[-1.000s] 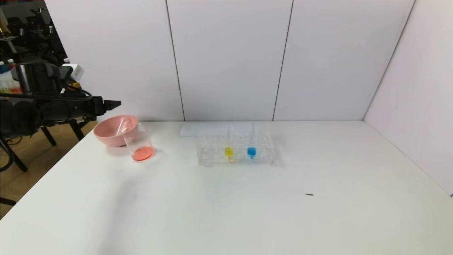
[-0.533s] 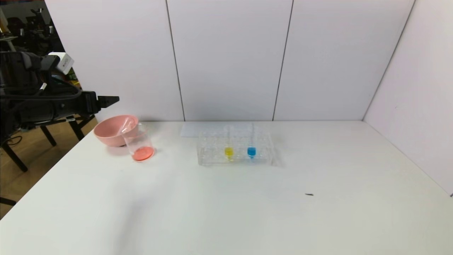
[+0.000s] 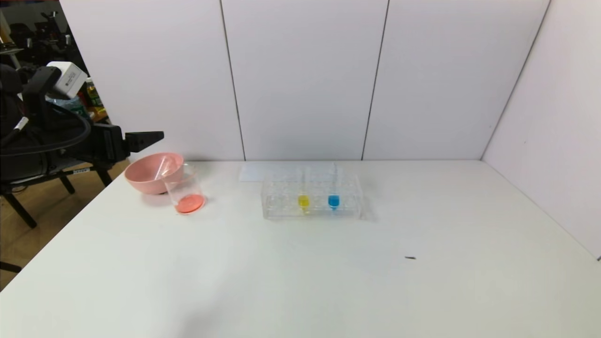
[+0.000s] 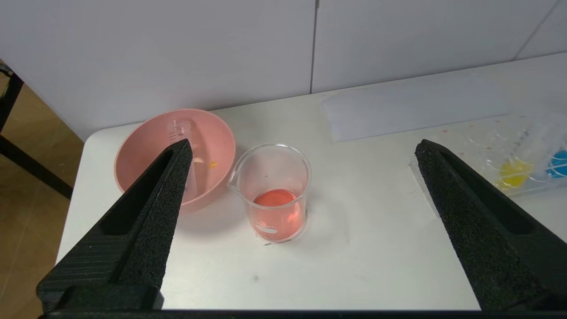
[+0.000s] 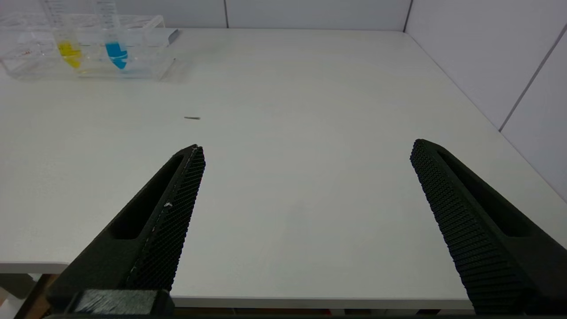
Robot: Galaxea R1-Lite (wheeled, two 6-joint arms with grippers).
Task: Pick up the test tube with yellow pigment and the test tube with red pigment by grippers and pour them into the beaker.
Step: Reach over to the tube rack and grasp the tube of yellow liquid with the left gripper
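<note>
Head view: left gripper [image 3: 157, 136] up off the table's left edge, above and in front of the pink bowl [image 3: 141, 180], jaws wide apart, nothing between them. Beaker [image 3: 184, 190] just in front of the bowl on its right side, upright, red-orange liquid in the bottom. An empty clear tube [image 3: 163, 166] leaning inside the bowl. Rack [image 3: 281, 206] near mid-table, well apart from the beaker, with the yellow tube [image 3: 303, 195] and, just right of it, the blue tube [image 3: 334, 195], both upright. No tube with red liquid to be seen. A small dark speck [image 3: 410, 257] on the table [image 3: 328, 281] toward the right. Right arm out of this view.

Left wrist view: left gripper [image 4: 303, 148] spread wide and empty, well above the table; beaker [image 4: 277, 195] between the tips and lower down, bowl [image 4: 212, 133] beside it with the empty tube [image 4: 179, 130] inside; yellow tube [image 4: 514, 173] and blue tube [image 4: 559, 163] in the rack at the edge.

Right wrist view: right gripper [image 5: 305, 148] parked over the table's near edge, spread wide, holding nothing; rack [image 5: 26, 66] far off with the yellow tube [image 5: 68, 46] and blue tube [image 5: 116, 51].
</note>
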